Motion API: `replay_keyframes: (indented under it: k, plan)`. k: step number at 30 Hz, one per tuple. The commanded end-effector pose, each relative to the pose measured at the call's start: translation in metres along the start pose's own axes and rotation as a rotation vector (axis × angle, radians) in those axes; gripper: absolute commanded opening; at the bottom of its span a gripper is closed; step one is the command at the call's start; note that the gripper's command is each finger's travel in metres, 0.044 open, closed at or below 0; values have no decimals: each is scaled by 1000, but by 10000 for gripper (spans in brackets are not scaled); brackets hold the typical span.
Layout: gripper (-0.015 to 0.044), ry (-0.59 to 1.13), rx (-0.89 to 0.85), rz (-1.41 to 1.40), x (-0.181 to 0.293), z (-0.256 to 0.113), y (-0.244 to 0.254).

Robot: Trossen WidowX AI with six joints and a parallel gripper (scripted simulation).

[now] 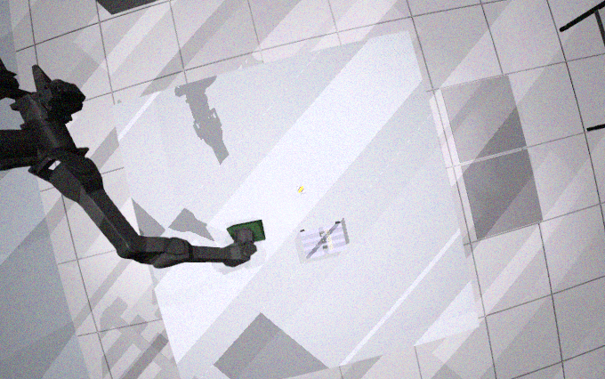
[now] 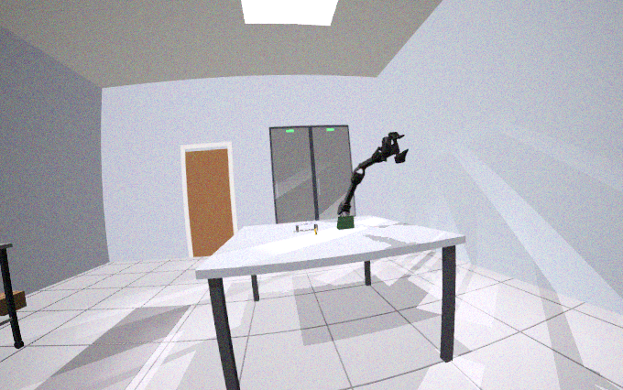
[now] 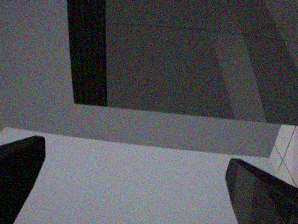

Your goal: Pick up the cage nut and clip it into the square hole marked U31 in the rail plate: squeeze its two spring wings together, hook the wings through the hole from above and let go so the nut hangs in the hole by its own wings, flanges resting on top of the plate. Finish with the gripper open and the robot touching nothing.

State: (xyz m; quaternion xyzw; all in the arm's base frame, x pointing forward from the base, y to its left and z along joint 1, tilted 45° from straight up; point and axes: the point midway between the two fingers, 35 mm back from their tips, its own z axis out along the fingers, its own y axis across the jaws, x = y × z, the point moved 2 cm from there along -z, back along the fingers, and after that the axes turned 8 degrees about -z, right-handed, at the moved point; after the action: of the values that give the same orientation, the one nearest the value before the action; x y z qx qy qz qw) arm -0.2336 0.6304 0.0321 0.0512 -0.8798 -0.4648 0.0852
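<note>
Nut is a tiny yellow thing on the bench, near the plate but not touching it. The hand is up high and far off, open nearly all the way, with nothing in it.

I think the nut is very light, so a bump could push it away. It may be hard and slick, with 2 springy wings that bend a bit and pop back. The best grab is 1 finger on the outside of each wing, with an even, soft squeeze. Too hard, and it might shoot out.

I see no brand names. Small pale marks show on the plate, but they are too blurry to read, so I can't find U31.
</note>
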Motion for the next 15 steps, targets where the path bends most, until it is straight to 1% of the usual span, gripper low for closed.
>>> replay_keyframes:
  k: [1,2,6,9,15]
  plan:
    - [426,-5,4,-4,-3,0,-1]
    - [440,-22,17,-16,-12,0,-3]
    - [440,-135,126,-106,-78,-4,-19]
    - [440,-196,203,-160,-118,-11,-32]
    - [440,-305,408,-289,-202,-38,-66]
